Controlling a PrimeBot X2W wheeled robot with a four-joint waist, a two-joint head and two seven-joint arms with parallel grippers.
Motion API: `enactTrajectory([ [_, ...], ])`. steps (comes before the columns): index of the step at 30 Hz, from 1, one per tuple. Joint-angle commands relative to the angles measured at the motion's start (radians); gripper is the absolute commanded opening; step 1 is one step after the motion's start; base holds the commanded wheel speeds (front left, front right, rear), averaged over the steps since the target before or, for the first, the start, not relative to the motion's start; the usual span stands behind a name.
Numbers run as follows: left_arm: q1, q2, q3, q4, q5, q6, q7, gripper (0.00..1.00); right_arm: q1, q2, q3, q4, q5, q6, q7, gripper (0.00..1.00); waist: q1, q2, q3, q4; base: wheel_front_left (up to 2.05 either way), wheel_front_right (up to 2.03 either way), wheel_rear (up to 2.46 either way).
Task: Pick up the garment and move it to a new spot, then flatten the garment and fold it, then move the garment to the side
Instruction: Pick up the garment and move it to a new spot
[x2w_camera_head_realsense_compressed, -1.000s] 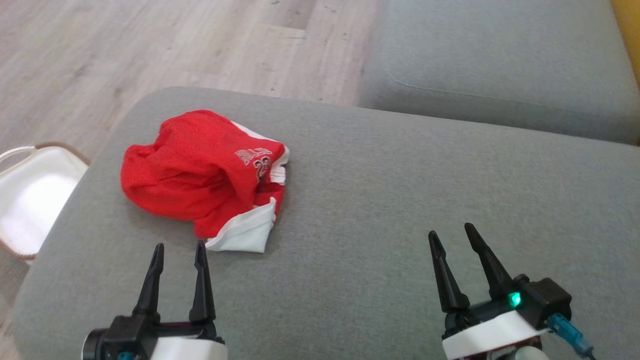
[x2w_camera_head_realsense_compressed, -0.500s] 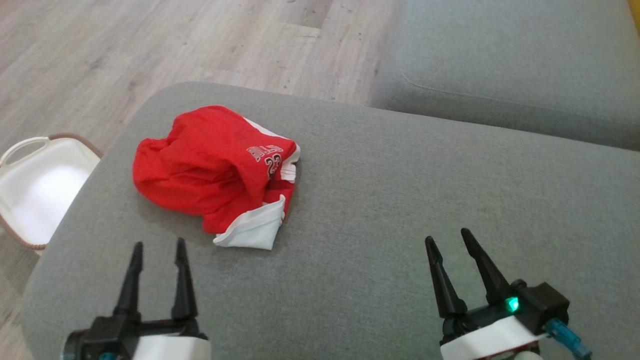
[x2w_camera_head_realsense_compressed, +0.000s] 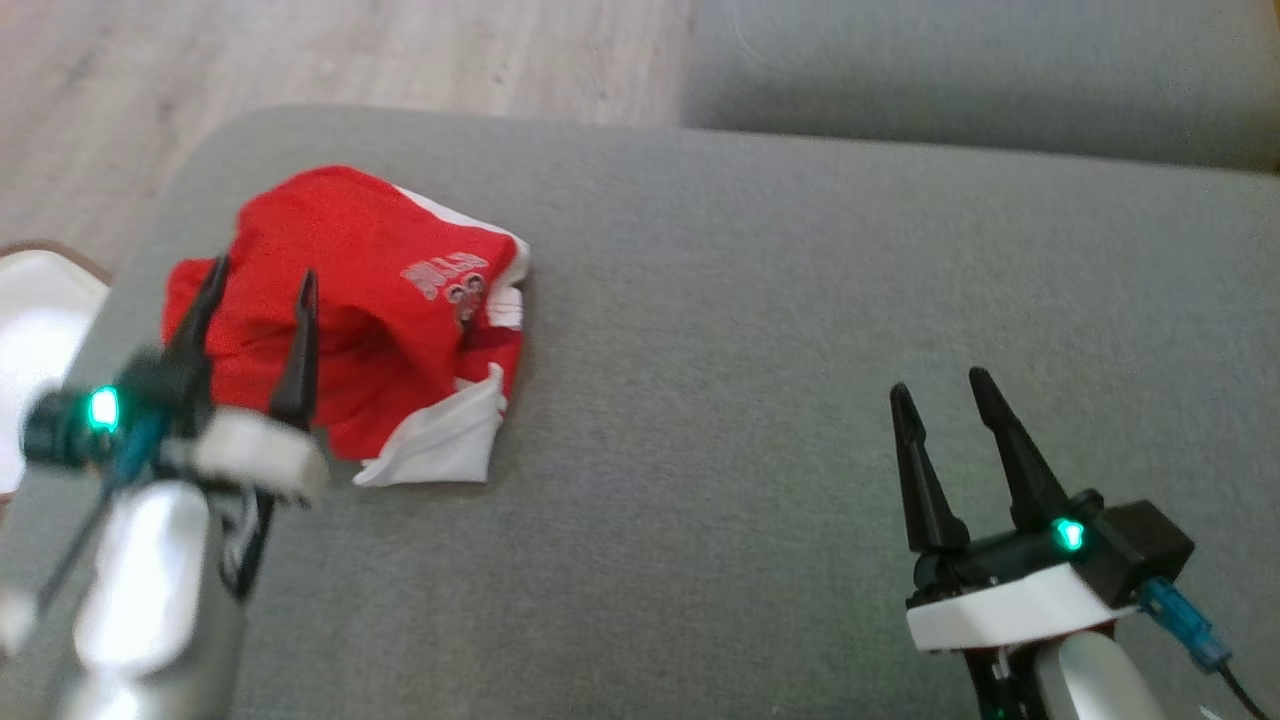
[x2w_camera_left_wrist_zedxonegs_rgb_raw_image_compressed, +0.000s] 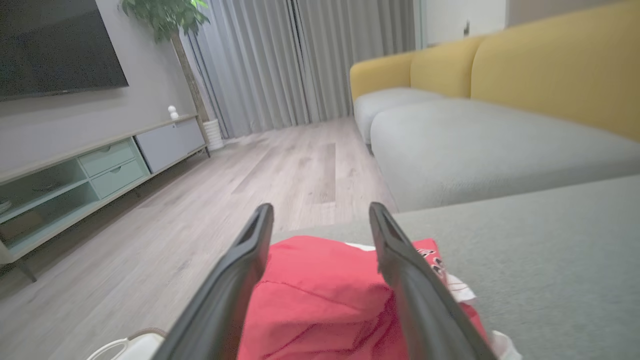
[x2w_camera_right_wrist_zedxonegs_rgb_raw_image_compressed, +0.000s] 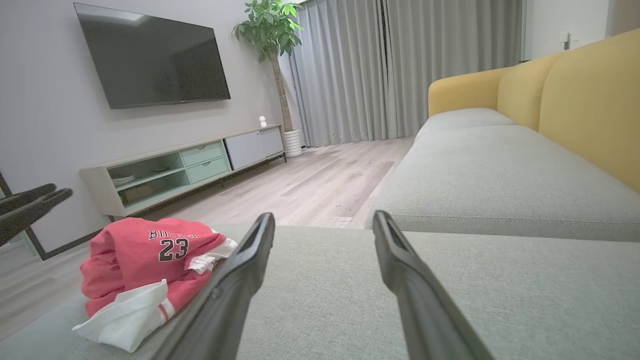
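Head view: left gripper (x2w_camera_head_realsense_compressed: 264, 270) hovers over crumpled red garment (x2w_camera_head_realsense_compressed: 400, 240).

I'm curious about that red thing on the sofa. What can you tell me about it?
The garment is a red sports jersey of soft-looking cloth with white trim, and lettering above the number 23. It lies crumpled in a heap near the left end of the grey cushion, with a white flap pointing toward the robot. Only the cushion seems to touch it. The left gripper hovers over it, jaws open.
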Motion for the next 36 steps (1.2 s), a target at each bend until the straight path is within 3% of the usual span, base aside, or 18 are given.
enactTrajectory([
  [1, -0.114, 0.060, -0.006, 0.035, 0.003, -0.004, 0.055, 1.00, -0.045, -0.008, 0.020, -0.040, -0.008, -0.001, -0.011, 1.00, -0.0003, 0.0000, 0.046, -0.036, 0.00, 0.00, 0.00],
  [9, -0.338, 0.179, -0.217, 0.305, -0.127, -0.007, 0.317, 1.00, -0.078, -0.008, 0.024, -0.045, -0.009, -0.001, -0.011, 1.00, -0.0003, 0.0000, 0.109, -0.095, 0.00, 0.00, 0.00],
  [13, -0.372, 0.212, -0.265, 0.382, -0.168, -0.007, 0.366, 1.00, -0.084, -0.008, 0.019, -0.047, -0.006, -0.001, -0.011, 1.00, -0.0003, 0.0000, 0.126, -0.110, 0.00, 0.00, 0.00],
  [14, -0.375, 0.215, -0.274, 0.397, -0.179, -0.007, 0.370, 0.33, -0.084, -0.008, 0.019, -0.047, -0.005, -0.001, -0.011, 1.00, -0.0003, 0.0000, 0.127, -0.111, 0.00, 0.00, 0.00],
  [15, -0.378, 0.219, -0.285, 0.405, -0.188, -0.007, 0.366, 0.00, -0.084, -0.008, 0.018, -0.047, -0.005, -0.001, -0.011, 1.00, -0.0003, 0.0000, 0.128, -0.112, 0.00, 0.00, 0.00],
  [20, -0.390, 0.225, -0.313, 0.418, -0.247, -0.007, 0.306, 0.00, -0.084, -0.008, 0.017, -0.038, -0.001, -0.001, -0.011, 1.00, -0.0003, 0.0000, 0.114, -0.112, 0.00, 0.00, 0.00],
  [27, -0.420, 0.197, -0.266, 0.357, -0.352, -0.007, 0.089, 0.00, -0.076, -0.008, 0.027, -0.022, 0.010, -0.001, -0.011, 1.00, -0.0003, 0.0000, 0.069, -0.114, 0.00, 0.00, 0.00],
  [31, -0.422, 0.189, -0.260, 0.266, -0.439, -0.007, -0.027, 0.00, -0.067, -0.008, 0.032, -0.011, 0.029, -0.001, -0.011, 1.00, -0.0003, 0.0000, 0.031, -0.129, 0.00, 0.00, 0.00],
  [36, -0.400, 0.160, -0.307, 0.087, -0.530, -0.007, -0.058, 0.00, -0.057, -0.008, 0.026, -0.004, 0.058, -0.001, -0.011, 1.00, -0.0003, 0.0000, -0.004, -0.155, 0.00, 0.00, 0.00],
])
